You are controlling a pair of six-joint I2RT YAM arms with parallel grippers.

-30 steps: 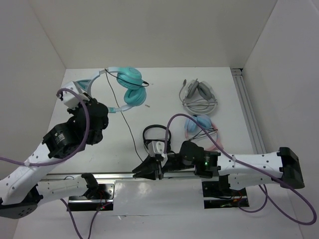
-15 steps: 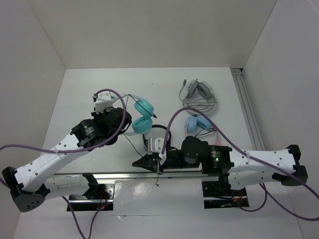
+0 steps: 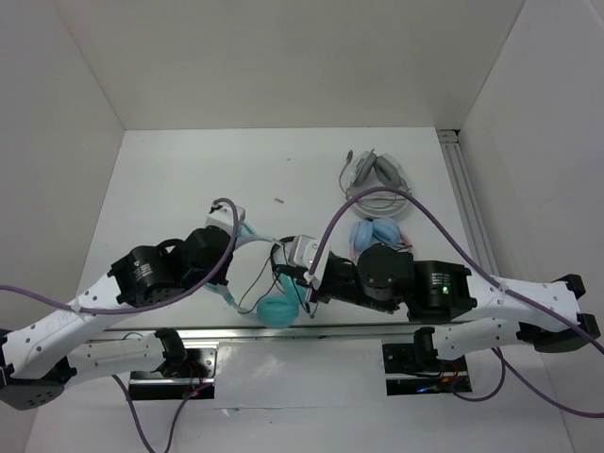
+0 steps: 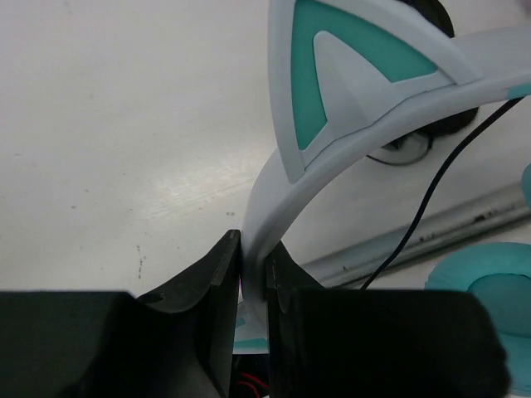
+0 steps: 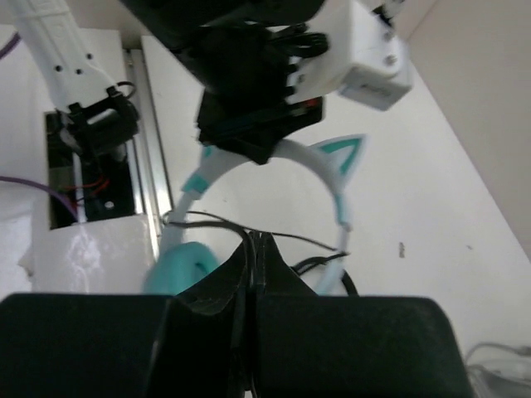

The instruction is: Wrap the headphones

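Note:
The headphones [image 3: 277, 310], teal cups on a white headband with cat ears, hang low near the table's front edge between both arms. My left gripper [image 3: 238, 255] is shut on the white headband [image 4: 286, 178] just below a cat ear [image 4: 348, 75]. In the right wrist view the headband [image 5: 332, 174] arches over a teal cup [image 5: 178, 269], with the left gripper [image 5: 249, 141] clamped on its top. My right gripper [image 5: 253, 240] is shut, and the thin dark cable [image 5: 207, 220] runs across its tips and is pinched there. The same right gripper [image 3: 304, 283] sits just right of the cup.
A small black pair [image 3: 283, 253] lies under the two grippers. A pink and blue pair [image 3: 377, 233] and a grey-white pair [image 3: 376, 179] lie at the right. A metal rail [image 3: 226, 332] runs along the near edge, another [image 3: 467, 203] along the right side.
My left arm has carried the headphones from the far left down to the near edge. My right gripper has shut on the cable and turned toward the cup.

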